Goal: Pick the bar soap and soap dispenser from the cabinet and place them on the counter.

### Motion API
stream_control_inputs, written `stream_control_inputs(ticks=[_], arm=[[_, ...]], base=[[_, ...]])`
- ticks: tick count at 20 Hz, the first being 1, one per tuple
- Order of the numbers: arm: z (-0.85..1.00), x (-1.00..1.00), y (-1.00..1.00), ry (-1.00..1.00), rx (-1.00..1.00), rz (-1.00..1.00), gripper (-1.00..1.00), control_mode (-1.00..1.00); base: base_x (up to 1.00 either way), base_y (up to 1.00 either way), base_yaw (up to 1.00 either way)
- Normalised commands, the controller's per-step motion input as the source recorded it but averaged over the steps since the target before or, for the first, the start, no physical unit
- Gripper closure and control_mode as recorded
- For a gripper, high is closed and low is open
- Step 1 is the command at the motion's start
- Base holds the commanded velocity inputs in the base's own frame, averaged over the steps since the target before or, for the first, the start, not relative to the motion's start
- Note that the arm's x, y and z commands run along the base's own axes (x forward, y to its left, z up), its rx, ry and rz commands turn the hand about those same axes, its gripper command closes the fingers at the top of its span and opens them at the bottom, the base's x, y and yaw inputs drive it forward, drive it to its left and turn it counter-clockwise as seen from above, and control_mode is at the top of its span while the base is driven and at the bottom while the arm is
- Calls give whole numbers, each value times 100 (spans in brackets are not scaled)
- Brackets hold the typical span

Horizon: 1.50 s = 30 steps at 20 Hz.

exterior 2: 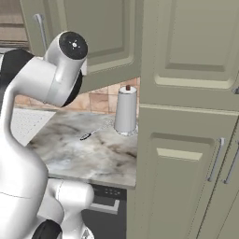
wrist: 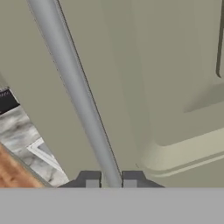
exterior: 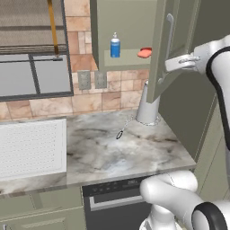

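Observation:
The sage-green cabinet stands open, its panelled door swung out to the right. On its inner shelf the blue soap dispenser stands upright at the left, and the coral-pink bar soap lies at the right. My gripper is shut on the door's long silver bar handle, near its lower end. In the hand view the handle runs diagonally and passes between my two dark fingertips, gripper. The marble-veined counter lies below the cabinet.
A white paper-towel roll stands on the counter under the open door, also the roll. A small dark utensil lies mid-counter. A white perforated panel sits at the left. Tall green cupboards wall off the right.

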Motion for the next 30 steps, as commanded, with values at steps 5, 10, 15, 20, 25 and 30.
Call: stream_control_inputs(ticks=[5,10,15,20,25,30], arm=[[-24,-9,-5,0,0,6,-100,-100],[-10,-26,-11,-1,0,6,-100,-100],[0,-37,-2,-6,1,5,-100,-100],[6,-43,6,-8,0,3,-100,-100],[9,-39,25,-10,0,0,-100,-100],[2,-24,44,-7,0,0,-100,-100]], base=[[0,0,0],[0,0,0],[0,0,0],[0,0,0],[0,0,0],[0,0,0]])
